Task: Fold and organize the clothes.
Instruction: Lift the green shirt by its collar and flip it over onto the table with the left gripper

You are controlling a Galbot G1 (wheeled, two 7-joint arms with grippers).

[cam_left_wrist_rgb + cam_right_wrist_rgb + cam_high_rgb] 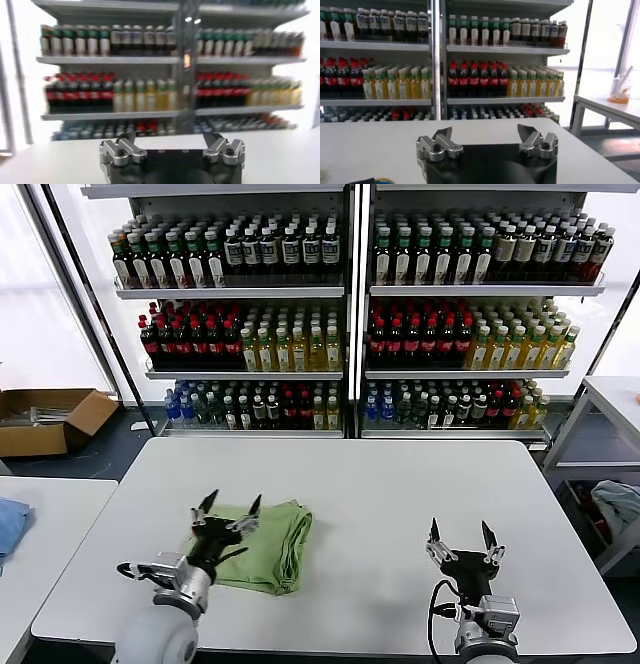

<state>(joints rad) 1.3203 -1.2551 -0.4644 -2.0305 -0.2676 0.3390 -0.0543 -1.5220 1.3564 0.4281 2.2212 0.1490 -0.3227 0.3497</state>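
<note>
On my left side, the left gripper (230, 506) stands with its jaws spread wide and holds nothing. In the head view its two dark fingertips (208, 503) point up and away from me, raised over the near left part of the polo shirt (272, 546). No part of the gripper body rests on the cloth; the fingertips themselves are clear of it. The shirt lies folded into a compact light green bundle on the white table (400, 484), directly beneath and just to the right of this gripper, with its folded edge on the side away from it. The left wrist view confirms the spread: the left gripper (172, 150) shows both finger mounts far apart with only table and the bottle shelves (160, 60) beyond them.

Moving right, the right gripper (461, 541) sits well apart from the shirt, over bare table near my edge. Its jaws are fully apart too, fingertips (434, 534) pointing up, empty. The right wrist view gives the same: the right gripper (487, 142) with nothing between its fingers, table ahead of it.
</note>
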